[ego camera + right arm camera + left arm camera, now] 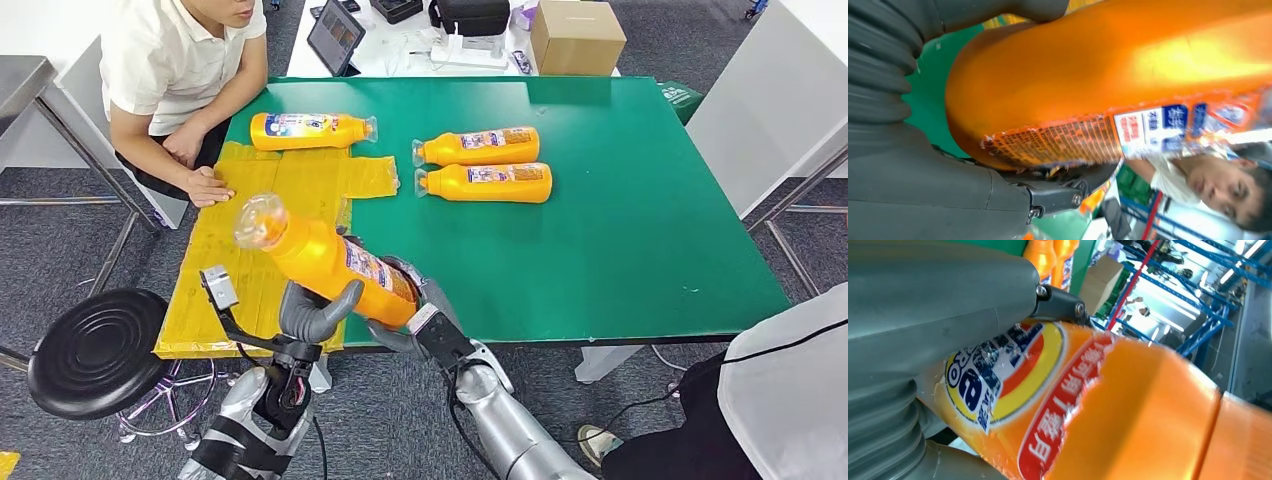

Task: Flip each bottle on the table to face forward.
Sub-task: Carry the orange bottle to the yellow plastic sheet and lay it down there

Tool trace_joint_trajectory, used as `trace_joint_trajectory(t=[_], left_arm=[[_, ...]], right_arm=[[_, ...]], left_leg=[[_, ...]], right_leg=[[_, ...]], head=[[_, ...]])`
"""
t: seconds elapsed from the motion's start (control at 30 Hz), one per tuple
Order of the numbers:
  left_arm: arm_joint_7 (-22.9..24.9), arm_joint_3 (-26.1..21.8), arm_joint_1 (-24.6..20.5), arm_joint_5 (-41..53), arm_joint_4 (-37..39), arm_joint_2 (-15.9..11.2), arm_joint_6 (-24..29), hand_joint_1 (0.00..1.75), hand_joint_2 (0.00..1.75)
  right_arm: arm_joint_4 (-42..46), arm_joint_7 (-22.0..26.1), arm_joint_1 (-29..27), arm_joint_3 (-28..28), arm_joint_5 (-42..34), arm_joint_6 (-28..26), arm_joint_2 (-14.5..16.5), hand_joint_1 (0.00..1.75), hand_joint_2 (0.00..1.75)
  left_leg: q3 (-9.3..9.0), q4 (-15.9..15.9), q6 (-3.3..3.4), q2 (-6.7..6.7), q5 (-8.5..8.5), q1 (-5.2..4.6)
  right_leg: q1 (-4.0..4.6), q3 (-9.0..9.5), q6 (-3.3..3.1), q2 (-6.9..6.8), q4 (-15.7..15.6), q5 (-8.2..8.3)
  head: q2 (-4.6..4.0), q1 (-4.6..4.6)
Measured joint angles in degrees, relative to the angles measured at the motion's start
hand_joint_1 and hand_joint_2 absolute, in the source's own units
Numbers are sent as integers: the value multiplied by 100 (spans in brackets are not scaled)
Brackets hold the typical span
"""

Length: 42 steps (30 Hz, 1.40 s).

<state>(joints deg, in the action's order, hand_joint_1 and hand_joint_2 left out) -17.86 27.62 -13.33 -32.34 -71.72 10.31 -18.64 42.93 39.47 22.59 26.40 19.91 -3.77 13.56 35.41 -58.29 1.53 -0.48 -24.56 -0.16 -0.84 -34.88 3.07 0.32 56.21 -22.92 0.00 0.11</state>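
Bottle (pixel 325 262) held in the air over the near edge of the table (pixel 620 250), its clear cap toward the far left and its base low and near, so the long axis slants up and away from the robot. Both hands hold it at the base end: the left hand (pixel 312 312) with its thick thumb pressed to the near side of the body, the right hand (pixel 425 320) with its fingers (pixel 408 272) wrapped round the bottom. In the left wrist view the label (pixel 1013 375) lies against that thumb. The coming move, as I judge it, is for the right hand to let go while the left keeps the bottle and swings it upright over the mat.

Under the cap lies the yellow mat (pixel 270 230), with one bottle on the mat's far edge (pixel 312 130). Two more bottles (pixel 482 165) lie side by side on the green to the right. Between them and the held one the green is bare, which seems the best room. A person's hand (pixel 208 186) rests on the mat's left side, close enough to mind during the swing.
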Motion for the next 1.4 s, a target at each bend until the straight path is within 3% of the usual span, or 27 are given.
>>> trace_joint_trajectory(t=[0.37,0.5,0.67,0.9,1.0,1.13,1.4], left_arm=[[-156,-40,94,264,-286,-61,-103,175,175],[-224,-125,93,685,-386,-153,58,175,175],[-99,-383,42,1819,-448,-281,764,175,175],[-98,-411,35,2067,-448,-304,923,175,175],[-102,-468,22,2699,-448,-350,1348,175,175],[-131,-683,-64,4685,-434,-468,2784,175,175],[133,-729,-674,6775,310,-567,3671,175,175]], right_arm=[[-68,-92,-73,164,89,151,84,0,0],[29,-179,-185,357,645,-618,61,0,0],[484,-405,-551,557,1437,-1947,-62,0,0],[573,-454,-612,563,1539,-2136,-90,0,0],[797,-744,-765,552,1810,-2648,-164,0,0],[1478,-1587,-1275,255,2657,-3511,-428,0,0],[1887,-1607,-1395,202,2887,-3358,-486,0,0]], left_leg=[[0,0,0,0,0,0],[0,0,0,0,0,1],[1,0,0,-1,0,1],[2,0,0,-3,0,1],[2,0,0,-2,0,0],[4,0,0,-2,0,0],[2,0,-3,-2,4,2]], right_leg=[[0,-1,0,0,0,0],[0,-1,0,0,1,0],[1,-4,-3,-1,0,-2],[0,-4,-3,-1,0,-3],[0,-3,-3,-1,0,-3],[0,-4,-3,-1,-1,-2],[1,-3,-3,-1,2,-1]], head=[[0,1],[0,2],[0,4],[0,2],[0,1],[0,2],[0,2]])
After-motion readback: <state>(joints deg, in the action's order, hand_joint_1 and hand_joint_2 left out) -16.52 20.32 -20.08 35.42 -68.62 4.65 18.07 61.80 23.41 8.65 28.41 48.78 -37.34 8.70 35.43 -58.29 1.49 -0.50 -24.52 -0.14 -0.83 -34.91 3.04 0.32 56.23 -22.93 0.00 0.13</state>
